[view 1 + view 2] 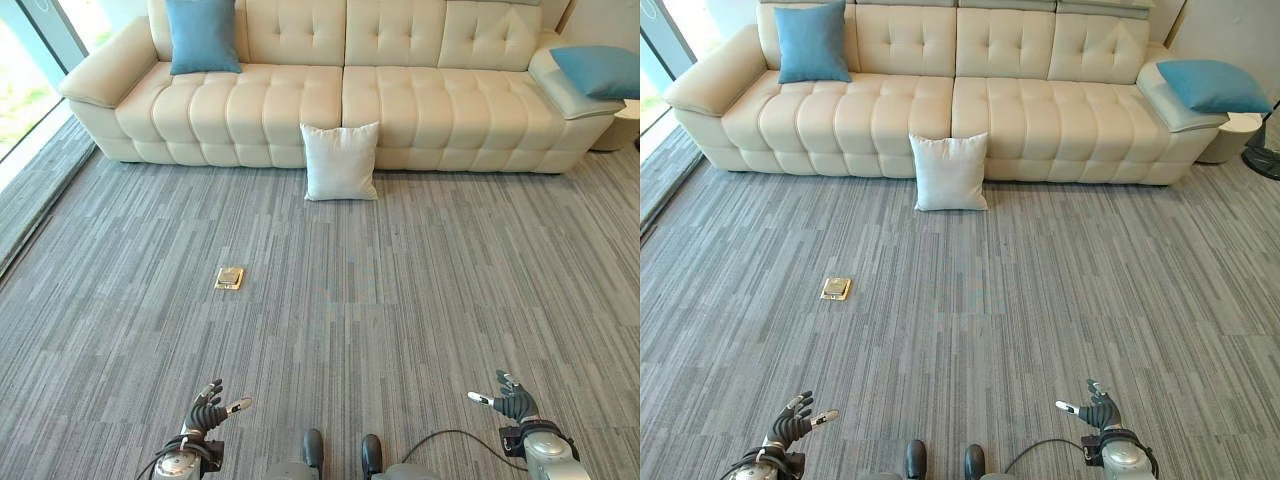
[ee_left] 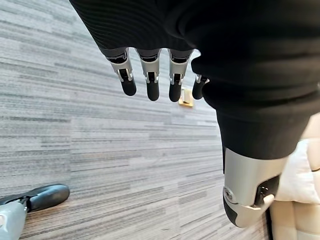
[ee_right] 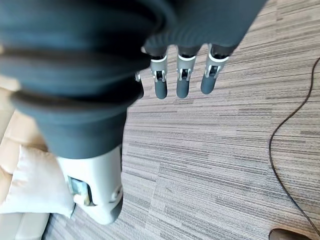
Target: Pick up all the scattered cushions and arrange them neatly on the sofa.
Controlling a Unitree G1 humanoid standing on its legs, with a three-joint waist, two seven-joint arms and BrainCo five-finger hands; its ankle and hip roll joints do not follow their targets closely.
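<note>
A white cushion [image 1: 341, 161] stands on the carpet, leaning against the front of the cream sofa [image 1: 400, 110] near its middle. One blue cushion [image 1: 203, 36] stands upright against the sofa's back at the left end. Another blue cushion [image 1: 603, 70] lies on the sofa's right armrest. My left hand [image 1: 207, 412] hangs low at the near left, fingers relaxed and holding nothing. My right hand [image 1: 512, 402] hangs at the near right, also open and empty. Both hands are far from the cushions. The white cushion also shows past my right hand [image 3: 30, 185].
A small brass floor plate [image 1: 229, 278] is set in the grey striped carpet, left of centre. A glass wall [image 1: 30, 70] runs along the left side. A round white side table [image 1: 1230, 135] stands beside the sofa's right end.
</note>
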